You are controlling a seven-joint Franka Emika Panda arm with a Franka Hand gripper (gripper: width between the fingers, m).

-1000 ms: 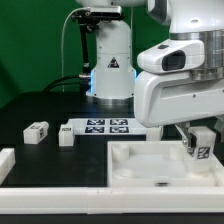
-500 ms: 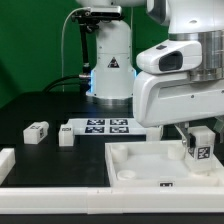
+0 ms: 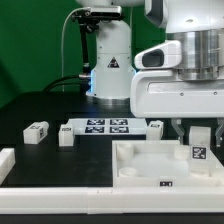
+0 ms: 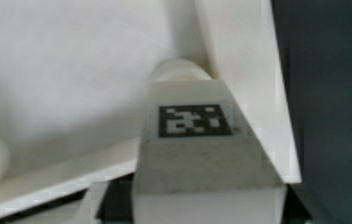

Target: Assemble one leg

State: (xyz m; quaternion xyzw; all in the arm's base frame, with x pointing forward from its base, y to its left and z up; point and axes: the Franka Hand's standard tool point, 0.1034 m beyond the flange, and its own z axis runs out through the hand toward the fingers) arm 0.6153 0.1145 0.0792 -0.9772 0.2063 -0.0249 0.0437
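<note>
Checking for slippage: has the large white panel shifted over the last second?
Yes. The panel has slid slightly toward the exterior view's right, away from the marker board, which stays put.

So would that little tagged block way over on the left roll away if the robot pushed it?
Probably not. The leg at the exterior view's left looks boxy with flat faces, so it would likely slide on the table. It sits low and squat, so tipping seems unlikely. The tool pinches a twin leg without denting it, so it is probably stiff.
</note>
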